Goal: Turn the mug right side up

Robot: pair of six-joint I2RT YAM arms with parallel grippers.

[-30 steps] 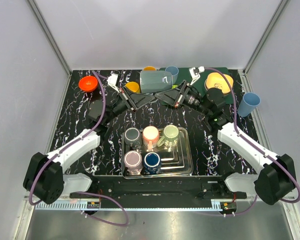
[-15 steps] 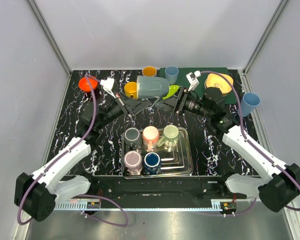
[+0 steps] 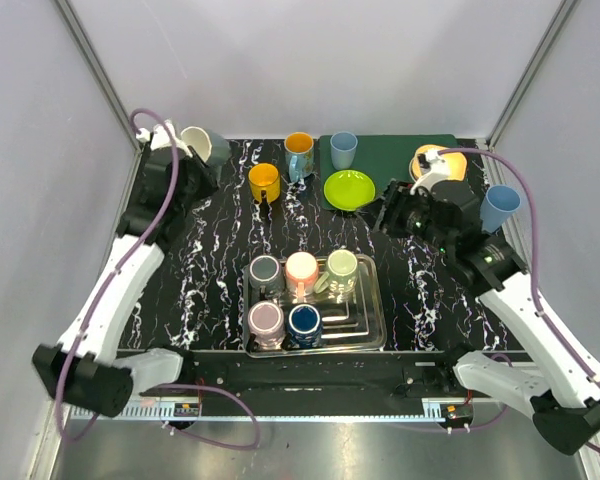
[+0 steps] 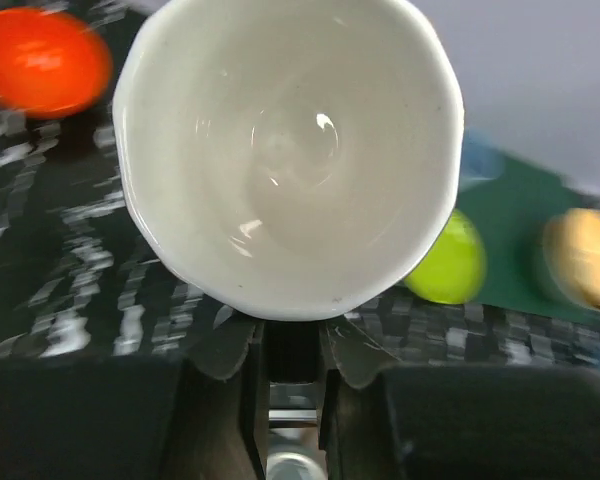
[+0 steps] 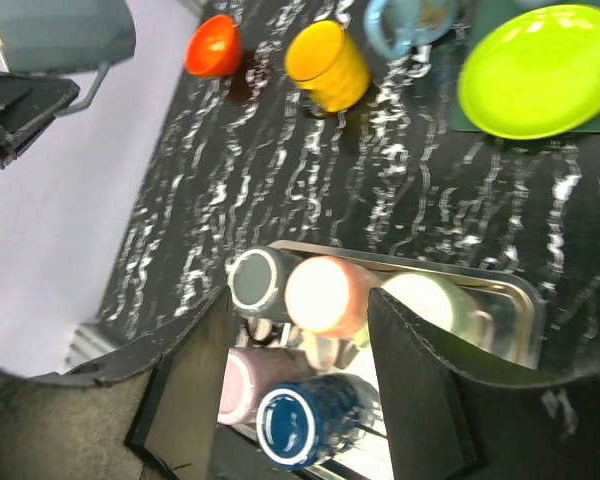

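The grey mug (image 3: pixel 206 146) with a white inside hangs above the table's back left corner. My left gripper (image 3: pixel 183 158) is shut on it at the handle. In the left wrist view the mug's open mouth (image 4: pixel 285 150) fills the frame, and the left gripper (image 4: pixel 292 340) has narrow jaws just below the rim. The right wrist view shows the mug (image 5: pixel 65 30) at top left, off the table. My right gripper (image 3: pixel 392 213) stands open and empty right of centre; the right gripper (image 5: pixel 300 375) looks down on the tray.
A metal tray (image 3: pixel 372 305) at the front centre holds several upside-down mugs. A yellow mug (image 3: pixel 264 182), an orange-and-blue mug (image 3: pixel 299 150), a blue cup (image 3: pixel 343 150), a lime plate (image 3: pixel 349 190) on a green mat (image 3: pixel 395 155) and a red bowl (image 5: pixel 212 45) stand at the back.
My right gripper has let go of the mug, opened and pulled back to the right. My left arm has swung the mug from the back centre to the back left corner.
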